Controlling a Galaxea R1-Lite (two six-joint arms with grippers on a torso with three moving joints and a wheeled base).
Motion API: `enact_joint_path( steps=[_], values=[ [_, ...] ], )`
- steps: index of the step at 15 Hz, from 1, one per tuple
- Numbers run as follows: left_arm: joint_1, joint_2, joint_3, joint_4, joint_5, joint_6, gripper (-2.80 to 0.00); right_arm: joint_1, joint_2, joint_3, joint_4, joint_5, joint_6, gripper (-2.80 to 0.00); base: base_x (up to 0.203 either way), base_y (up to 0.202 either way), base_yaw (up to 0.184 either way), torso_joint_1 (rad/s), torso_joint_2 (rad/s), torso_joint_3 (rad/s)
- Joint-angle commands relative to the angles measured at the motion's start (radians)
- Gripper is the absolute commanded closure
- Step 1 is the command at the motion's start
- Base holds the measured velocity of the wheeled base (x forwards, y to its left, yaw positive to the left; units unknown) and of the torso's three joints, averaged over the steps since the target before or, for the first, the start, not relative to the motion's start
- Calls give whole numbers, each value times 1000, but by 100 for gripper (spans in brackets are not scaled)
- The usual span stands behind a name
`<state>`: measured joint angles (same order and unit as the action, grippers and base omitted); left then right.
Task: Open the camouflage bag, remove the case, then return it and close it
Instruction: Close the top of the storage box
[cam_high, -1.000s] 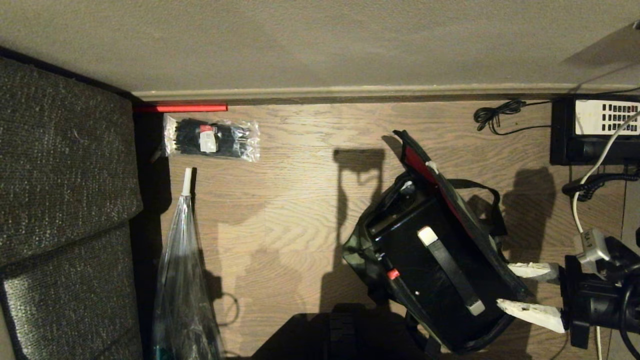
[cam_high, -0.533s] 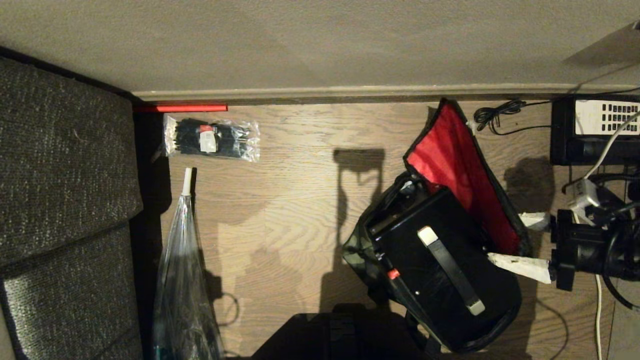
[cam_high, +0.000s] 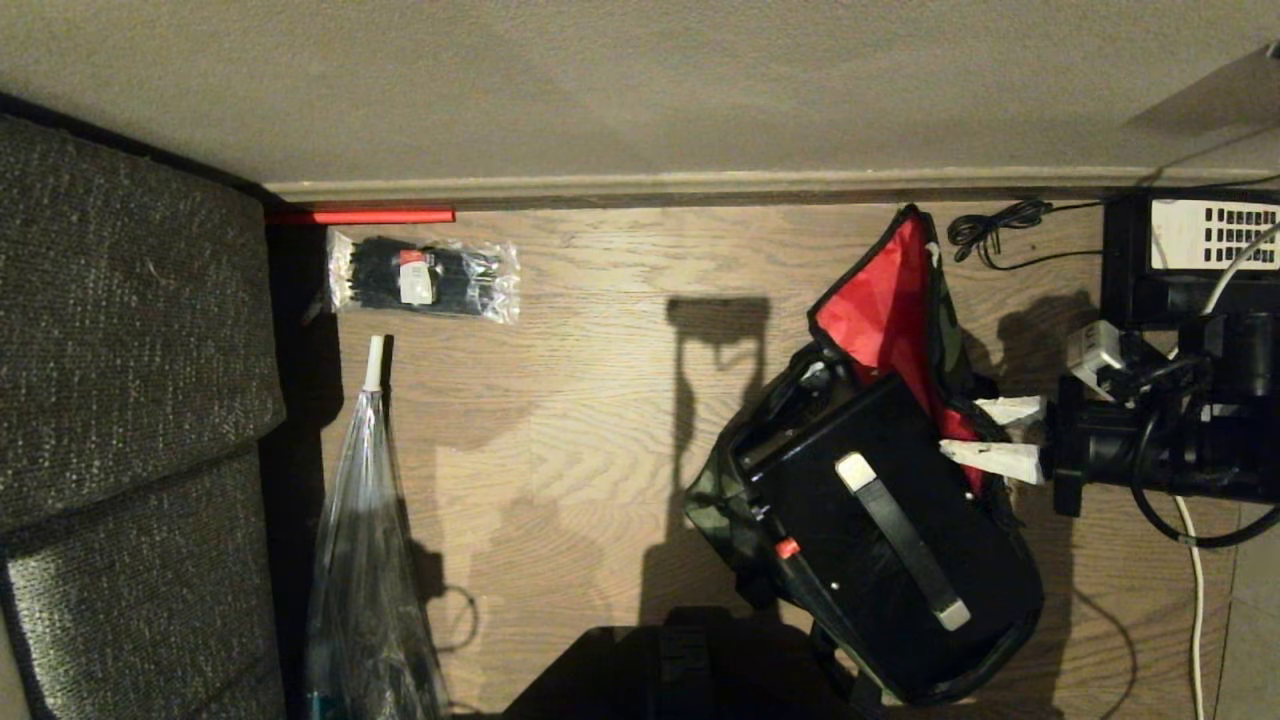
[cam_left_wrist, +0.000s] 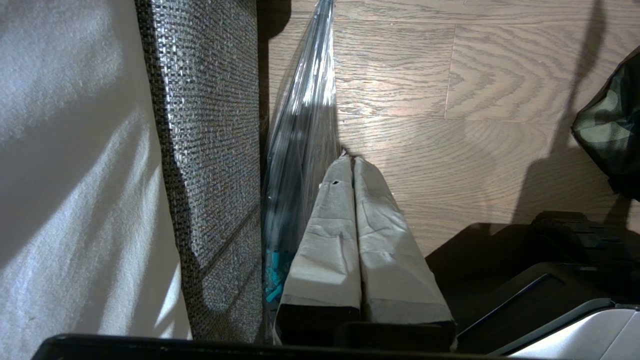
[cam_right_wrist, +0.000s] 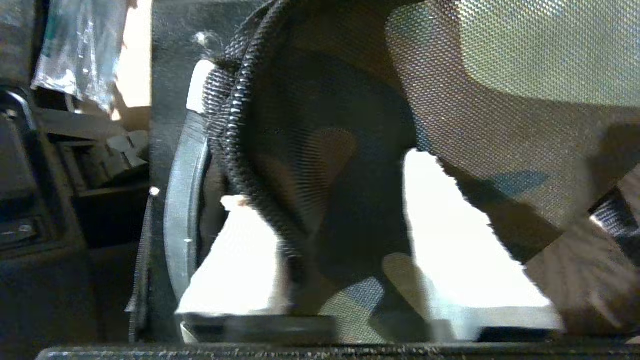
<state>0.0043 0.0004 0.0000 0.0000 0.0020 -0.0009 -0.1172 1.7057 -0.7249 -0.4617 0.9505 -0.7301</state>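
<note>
Now the right hand (cam_high: 968, 436) is pinching the camouflage bag (cam_high: 715, 495)'s red-lined lid (cam_high: 878, 318) (loosely, perhaps); the fabric could be slipping free, flopping over the case (cam_high: 890, 520).

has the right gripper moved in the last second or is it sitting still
Yes. In the head view the right gripper has gone up the picture toward the desk phone, from the camouflage bag's near corner to its red-lined lid.

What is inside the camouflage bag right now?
A black case fills the camouflage bag, strap handle up, under the raised red-lined lid. Anything beneath the case is hidden.
</note>
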Motion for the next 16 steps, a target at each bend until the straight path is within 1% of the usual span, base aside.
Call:
enact_joint_path(
  steps=[1, 2, 3, 4, 5, 6, 9, 12, 14, 16],
  values=[
    [0, -2, 3, 0, 1, -1, 0, -3, -25, 7, 6, 4, -3, 0, 0, 0, 0, 0, 0, 0],
    [1, -2, 2, 0, 1, -1, 0, -17, -64, 31, 18, -4, -2, 0, 0, 0, 0, 0, 0, 0],
    [0, -2, 2, 0, 1, -1, 0, -33, -95, 81, 24, -28, -3, 0, 0, 0, 0, 0, 0, 0],
    [0, -2, 3, 0, 1, -1, 0, -40, -120, 131, 26, -69, -9, 0, 0, 0, 0, 0, 0, 0],
    [0, -2, 3, 0, 1, -1, 0, -46, -144, 177, 29, -132, -18, 0, 0, 0, 0, 0, 0, 0],
    [0, -2, 3, 0, 1, -1, 0, -50, -166, 210, 35, -170, -19, 0, 0, 0, 0, 0, 0, 0],
    [0, -2, 2, 0, 1, -1, 0, -75, -233, 312, 32, -220, -12, 0, 0, 0, 0, 0, 0, 0],
    [0, -2, 2, 0, 1, -1, 0, -102, -304, 426, 11, -229, -11, 0, 0, 0, 0, 0, 0, 0],
    [0, -2, 2, 0, 1, -1, 0, -104, -315, 471, 0, -242, -12, 0, 0, 0, 0, 0, 0, 0],
    [0, -2, 2, 0, 1, -1, 0, -104, -328, 543, -59, -324, -11, 0, 0, 0, 0, 0, 0, 0]
  ],
)
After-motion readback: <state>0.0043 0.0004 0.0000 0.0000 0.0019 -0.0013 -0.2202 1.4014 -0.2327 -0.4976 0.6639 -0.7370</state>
